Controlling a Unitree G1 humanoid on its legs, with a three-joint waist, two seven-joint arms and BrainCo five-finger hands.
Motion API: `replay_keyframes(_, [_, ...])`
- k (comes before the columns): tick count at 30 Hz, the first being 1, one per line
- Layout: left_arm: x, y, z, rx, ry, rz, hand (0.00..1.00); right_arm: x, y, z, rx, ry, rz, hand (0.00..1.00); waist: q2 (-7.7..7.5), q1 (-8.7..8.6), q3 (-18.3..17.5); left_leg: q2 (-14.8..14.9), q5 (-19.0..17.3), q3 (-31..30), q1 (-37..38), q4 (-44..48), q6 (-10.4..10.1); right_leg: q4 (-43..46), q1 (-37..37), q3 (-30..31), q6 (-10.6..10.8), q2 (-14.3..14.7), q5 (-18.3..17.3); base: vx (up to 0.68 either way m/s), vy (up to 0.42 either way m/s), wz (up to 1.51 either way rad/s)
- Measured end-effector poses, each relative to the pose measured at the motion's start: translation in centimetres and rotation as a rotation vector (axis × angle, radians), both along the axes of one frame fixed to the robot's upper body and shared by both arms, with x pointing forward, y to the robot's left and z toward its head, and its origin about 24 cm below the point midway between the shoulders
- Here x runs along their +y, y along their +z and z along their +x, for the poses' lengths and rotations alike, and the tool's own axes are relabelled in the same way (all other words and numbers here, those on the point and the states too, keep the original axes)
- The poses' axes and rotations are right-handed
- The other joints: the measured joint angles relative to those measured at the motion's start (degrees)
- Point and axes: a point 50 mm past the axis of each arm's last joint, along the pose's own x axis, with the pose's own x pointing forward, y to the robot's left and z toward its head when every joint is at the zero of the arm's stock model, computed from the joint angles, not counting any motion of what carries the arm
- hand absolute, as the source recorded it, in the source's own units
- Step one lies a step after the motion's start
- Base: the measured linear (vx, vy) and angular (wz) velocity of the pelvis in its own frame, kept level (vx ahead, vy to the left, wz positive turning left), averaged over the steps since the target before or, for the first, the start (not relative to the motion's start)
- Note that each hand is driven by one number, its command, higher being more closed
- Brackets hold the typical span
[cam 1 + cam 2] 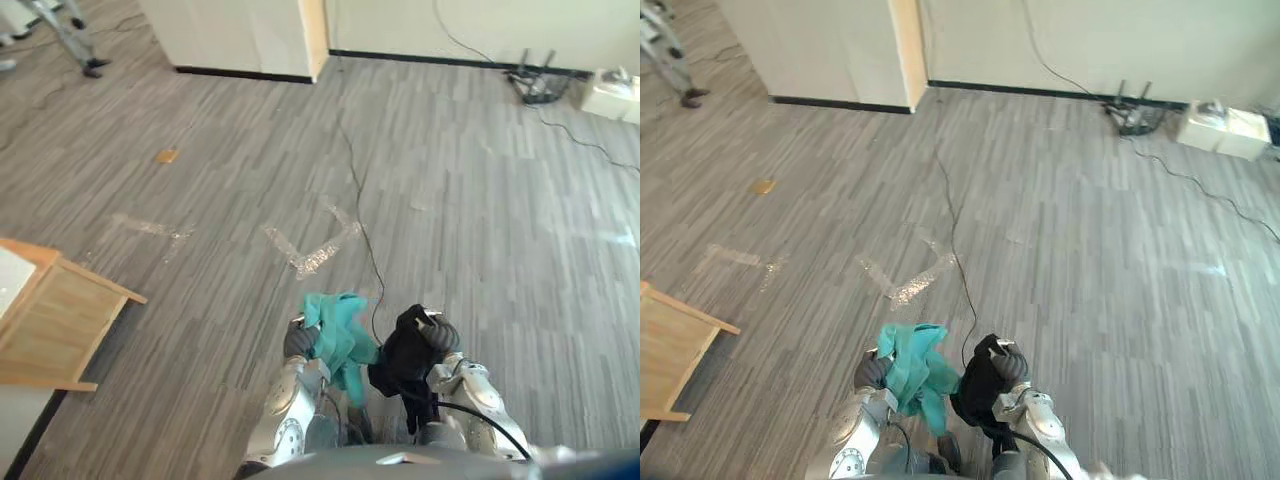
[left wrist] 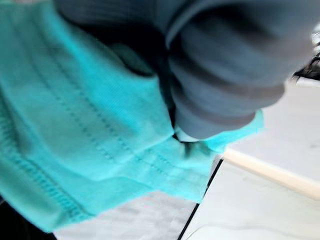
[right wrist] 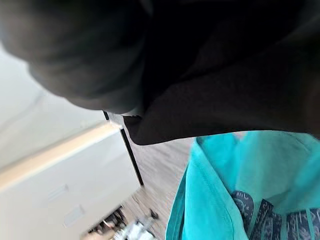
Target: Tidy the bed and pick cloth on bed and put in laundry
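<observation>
A teal cloth (image 1: pixel 340 335) hangs bunched from my left hand (image 1: pixel 298 340), held up in front of my body over the floor. The left wrist view has the teal cloth (image 2: pixel 85 135) draped close against the hand's dark cover (image 2: pixel 225 60). A black cloth (image 1: pixel 405 360) hangs from my right hand (image 1: pixel 443 335), right beside the teal one. In the right wrist view the black cloth (image 3: pixel 225 80) covers the hand, with the teal cloth (image 3: pixel 250 190) just past it. Both hands grip their cloths, with the fingers mostly hidden in the fabric.
A light wooden piece of furniture (image 1: pixel 50 325) stands at the left edge. A white wall with a wooden corner post (image 1: pixel 312 35) runs along the far side. A black cable (image 1: pixel 355 190) trails across the grey plank floor. Clear tape marks (image 1: pixel 310 255) lie ahead.
</observation>
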Motion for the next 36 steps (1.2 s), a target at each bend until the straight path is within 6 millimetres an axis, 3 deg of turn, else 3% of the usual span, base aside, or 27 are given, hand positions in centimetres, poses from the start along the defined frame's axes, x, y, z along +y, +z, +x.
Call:
replay_keyframes(1, [0.2,0.1,0.0,-0.005,-0.001,0.006,1.00,0.1,-0.3,-0.5,0.020,-0.023,0.002,1.00,-0.17,-0.82,-0.11,0.03,-0.12,-4.40,2.12,-1.05,-0.21,-1.01,-2.29,-1.18,-4.18,-0.10,-1.63,0.42,-0.114,1.34])
replay_keyframes(2, [0.2,0.1,0.1,-0.006,-0.002,0.008,1.00,0.1,-0.4,-0.7,0.028,-0.027,0.002,1.00,-0.18,-1.13,-0.10,0.13,-0.16,-6.43,2.94,-1.43,-0.31,-2.59,-3.41,-1.05,-5.76,0.00,-2.54,0.33,-0.133,1.50])
replay_keyframes(3, [0.1,0.1,0.1,-0.008,-0.006,0.007,1.00,0.1,-0.6,-1.0,0.042,-0.034,-0.002,1.00,-0.16,-1.81,-0.09,0.63,-0.30,-9.20,3.99,-1.66,-0.57,-6.40,-4.97,-0.72,-6.95,0.36,-3.53,0.26,-0.161,1.45])
replay_keyframes(5, [0.0,0.2,0.3,-0.014,-0.015,0.006,1.00,-0.3,-1.1,-1.9,0.073,-0.053,-0.006,1.00,0.56,-2.48,0.21,3.01,-1.16,-14.69,6.03,-1.61,-1.99,-19.74,-7.73,2.01,-6.74,3.60,-3.80,0.35,-0.272,1.53])
replay_keyframes(7, [0.1,0.4,0.8,-0.026,-0.029,0.017,1.00,-0.3,-1.4,-2.5,0.089,-0.059,-0.004,1.00,0.70,-2.64,0.27,5.22,-3.10,-19.71,6.74,-0.75,-3.95,-34.44,-10.18,6.06,-5.54,5.55,0.93,0.35,-0.363,1.39])
replay_keyframes(8, [0.3,0.3,1.0,-0.024,-0.039,0.032,1.00,-0.3,-1.4,-2.5,0.087,-0.057,-0.002,1.00,0.29,-2.69,0.45,6.16,-4.95,-22.07,7.11,0.56,-5.15,-42.84,-10.19,8.88,-5.15,5.86,5.37,0.28,-0.348,1.08])
replay_keyframes(9, [0.5,0.1,1.0,-0.017,-0.041,0.041,1.00,-0.3,-1.4,-2.5,0.086,-0.055,-0.001,1.00,-0.10,-2.66,0.57,6.53,-6.05,-23.16,7.63,1.30,-5.82,-47.26,-9.96,10.42,-4.62,5.84,7.76,0.38,-0.525,0.97])
replay_keyframes(10, [0.9,-0.3,0.7,0.002,-0.038,0.053,1.00,-0.2,-1.3,-2.5,0.081,-0.050,0.003,1.00,-1.16,-2.49,0.17,7.23,-9.23,-24.58,7.70,3.52,-7.61,-51.55,-9.66,12.11,-2.96,5.59,14.41,0.38,-0.535,0.59])
replay_keyframes(11, [1.1,-0.5,0.6,0.014,-0.039,0.060,1.00,-0.1,-1.3,-2.4,0.079,-0.046,0.006,1.00,-0.72,-2.23,0.04,8.04,-10.59,-24.56,7.75,4.56,-8.55,-50.15,-9.62,11.73,-4.11,6.52,16.73,0.36,-0.509,0.56])
replay_keyframes(12, [0.9,-0.6,0.4,0.025,-0.039,0.052,1.00,-0.6,-1.1,-2.0,0.067,-0.049,-0.010,1.00,0.37,-2.14,0.23,9.46,-10.82,-24.25,7.68,5.52,-9.05,-47.96,-9.83,11.08,-4.99,7.81,16.19,0.35,-0.412,0.42])
replay_keyframes(13, [0.6,-0.7,0.3,0.029,-0.043,0.041,1.00,-0.7,-0.7,-1.4,0.046,-0.045,-0.016,1.00,1.92,-2.11,-0.06,11.10,-9.14,-24.00,7.82,6.23,-10.06,-45.59,-9.82,10.23,-7.46,8.91,14.22,0.41,-0.461,0.40])
replay_keyframes(17, [0.7,-1.0,-0.4,0.045,-0.043,0.029,1.00,0.0,0.5,-0.6,-0.013,-0.029,0.006,1.00,2.21,-2.17,-0.24,14.31,-4.56,-24.04,8.07,10.36,-11.62,-41.24,-7.70,6.56,-11.02,10.59,8.99,0.30,-0.344,0.31])
replay_keyframes(18, [0.8,-1.1,-0.5,0.052,-0.034,0.020,1.00,0.0,0.6,-0.4,-0.020,-0.028,0.007,1.00,2.17,-2.17,-0.34,14.90,-2.94,-22.91,5.57,17.22,-12.46,-40.29,-6.48,5.32,-11.88,11.12,6.86,0.24,-0.294,0.30])
replay_keyframes(20, [0.9,-1.1,-0.4,0.057,-0.011,-0.014,1.00,-0.2,0.6,-0.3,-0.018,-0.024,0.004,1.00,3.00,-2.26,-0.17,17.25,3.34,-20.46,-1.31,31.56,-15.37,-42.01,-3.14,3.31,-12.94,12.73,4.94,0.23,-0.281,0.30])
replay_keyframes(21, [0.9,-1.1,-0.4,0.057,-0.001,-0.022,1.00,-0.5,0.5,-0.6,-0.012,-0.024,0.002,1.00,3.81,-2.13,0.17,20.11,10.44,-18.45,-6.06,40.71,-15.85,-45.16,0.63,2.03,-13.41,14.33,4.65,0.30,-0.253,0.34])
replay_keyframes(22, [0.8,-1.2,-0.5,0.056,0.001,-0.031,1.00,-0.9,0.3,-0.9,-0.002,-0.024,-0.009,1.00,4.38,-2.12,0.54,22.18,10.06,-16.00,-10.52,50.32,-15.02,-47.84,4.31,1.16,-13.84,15.28,4.47,0.26,-0.196,0.32])
replay_keyframes(24, [0.6,-1.3,-0.8,0.056,-0.001,-0.048,1.00,-1.6,0.1,-1.2,0.006,-0.027,-0.026,1.00,4.43,-2.15,1.11,22.05,5.83,-10.85,-14.79,56.60,-13.55,-50.98,9.11,0.46,-15.00,15.15,4.12,0.28,-0.154,0.21])
replay_keyframes(26, [0.4,-1.2,-0.8,0.047,-0.009,-0.062,1.00,-2.3,-0.1,-1.3,0.009,-0.036,-0.032,1.00,4.56,-1.90,1.06,21.33,1.81,-5.63,-17.16,53.11,-13.27,-54.31,12.53,-0.57,-15.75,14.93,4.32,0.28,-0.113,0.11])
replay_keyframes(28, [0.1,-0.8,-0.7,0.031,-0.008,-0.074,1.00,-2.5,0.0,-1.3,0.005,-0.039,-0.032,1.00,4.37,-1.66,0.95,18.90,-0.67,0.14,-18.22,40.18,-13.43,-56.95,14.77,-1.95,-15.71,14.52,4.83,0.29,-0.027,0.13])
replay_keyframes(30, [-0.2,-0.7,-0.5,0.026,-0.003,-0.086,1.00,-2.6,0.0,-1.3,0.005,-0.039,-0.032,1.00,3.90,-1.66,0.84,15.28,-0.62,3.01,-17.20,26.09,-13.81,-57.89,16.36,-2.84,-15.08,13.71,4.92,0.40,0.039,0.21])
replay_keyframes(32, [-0.6,-0.2,-0.4,0.008,0.002,-0.103,1.00,-2.5,-0.1,-1.5,0.009,-0.038,-0.031,1.00,3.40,-1.28,0.85,11.71,2.78,4.85,-16.01,11.29,-13.77,-58.78,17.17,-3.60,-13.19,12.62,4.37,0.37,0.076,0.26])
replay_keyframes(33, [-0.8,0.0,-0.3,0.001,0.002,-0.111,1.00,-2.6,-0.3,-1.7,0.017,-0.041,-0.031,1.00,3.43,-1.16,0.82,10.56,6.69,5.48,-15.13,3.57,-14.08,-59.32,18.19,-4.39,-12.19,12.48,4.01,0.36,0.111,0.36])
replay_keyframes(34, [-0.8,0.2,-0.3,-0.007,0.002,-0.114,1.00,-2.6,-0.5,-2.2,0.031,-0.041,-0.030,1.00,3.49,-0.84,0.78,10.43,10.94,5.65,-14.74,-2.80,-14.02,-60.04,20.17,-4.78,-10.69,12.71,3.08,0.44,0.153,0.39])
replay_keyframes(36, [-0.9,0.1,-0.7,0.003,0.009,-0.113,1.00,-2.6,-0.9,-3.0,0.052,-0.036,-0.035,1.00,3.79,-0.21,0.55,12.36,13.26,6.13,-15.57,-4.96,-13.41,-61.30,23.62,-5.44,-8.45,13.25,1.41,0.39,0.159,0.23])
